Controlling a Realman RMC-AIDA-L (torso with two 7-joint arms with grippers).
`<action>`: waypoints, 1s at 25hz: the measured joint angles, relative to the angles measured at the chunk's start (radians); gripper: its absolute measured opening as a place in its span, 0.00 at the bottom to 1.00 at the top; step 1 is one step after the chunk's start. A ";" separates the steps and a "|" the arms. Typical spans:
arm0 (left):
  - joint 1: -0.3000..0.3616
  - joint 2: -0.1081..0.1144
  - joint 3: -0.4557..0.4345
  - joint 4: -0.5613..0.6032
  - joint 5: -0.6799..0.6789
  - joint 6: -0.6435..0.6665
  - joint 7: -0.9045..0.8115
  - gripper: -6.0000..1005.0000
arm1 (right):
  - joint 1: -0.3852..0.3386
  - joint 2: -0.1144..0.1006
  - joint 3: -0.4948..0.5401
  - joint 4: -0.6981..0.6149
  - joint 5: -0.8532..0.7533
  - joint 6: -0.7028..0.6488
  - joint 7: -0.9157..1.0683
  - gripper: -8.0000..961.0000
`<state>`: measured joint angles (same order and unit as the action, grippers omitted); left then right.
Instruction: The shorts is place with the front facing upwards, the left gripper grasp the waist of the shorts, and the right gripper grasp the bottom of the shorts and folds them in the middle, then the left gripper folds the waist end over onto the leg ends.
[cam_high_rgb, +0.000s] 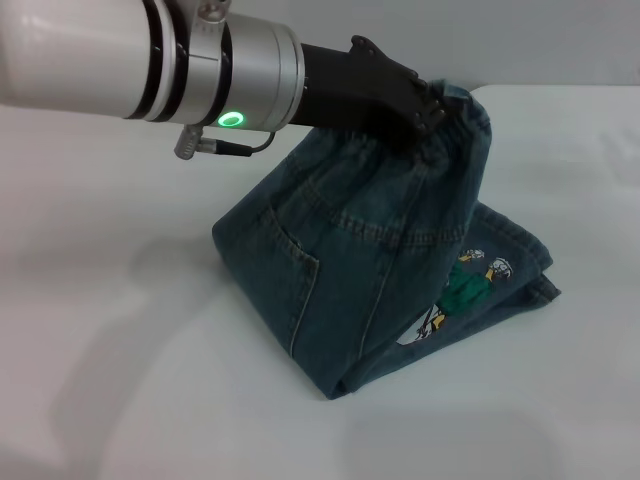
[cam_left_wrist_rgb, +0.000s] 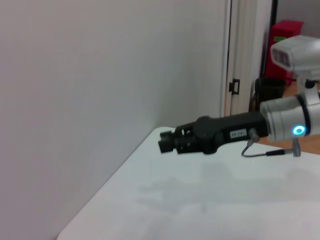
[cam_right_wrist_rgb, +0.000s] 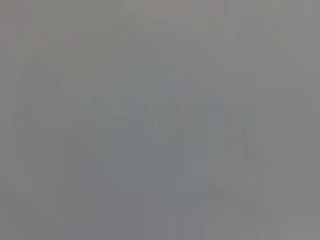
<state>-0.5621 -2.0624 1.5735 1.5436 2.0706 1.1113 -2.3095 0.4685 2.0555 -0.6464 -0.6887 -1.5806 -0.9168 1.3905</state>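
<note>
The blue-green denim shorts (cam_high_rgb: 350, 270) rest on the white table (cam_high_rgb: 110, 330), doubled lengthwise. Their gathered waist (cam_high_rgb: 468, 128) is lifted off the table, and my left gripper (cam_high_rgb: 430, 108) is shut on it, reaching in from the left. The leg ends (cam_high_rgb: 525, 280) lie flat at the right, with the cartoon embroidery (cam_high_rgb: 465, 290) showing beside them. The raised waist hangs above and slightly behind the leg ends. My right gripper (cam_left_wrist_rgb: 166, 141) shows only in the left wrist view, held level above the far table edge and away from the cloth. The right wrist view is plain grey.
White table surface surrounds the shorts in the head view. In the left wrist view, a pale wall (cam_left_wrist_rgb: 100, 90) borders the table, with a door frame (cam_left_wrist_rgb: 234, 75) and a red object (cam_left_wrist_rgb: 286, 32) beyond.
</note>
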 joint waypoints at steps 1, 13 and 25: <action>-0.002 0.000 0.005 -0.007 -0.001 -0.005 -0.001 0.18 | -0.006 0.000 0.005 -0.004 0.000 -0.004 0.000 0.36; -0.042 -0.003 0.019 -0.076 -0.004 -0.052 -0.034 0.18 | -0.017 0.006 0.009 -0.001 0.001 -0.007 -0.014 0.36; 0.110 0.001 0.019 -0.043 -0.124 -0.198 0.048 0.64 | -0.019 0.006 0.016 -0.001 0.001 -0.009 -0.029 0.36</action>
<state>-0.4524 -2.0615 1.5928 1.5004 1.9469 0.9134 -2.2619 0.4494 2.0617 -0.6307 -0.6899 -1.5793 -0.9254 1.3616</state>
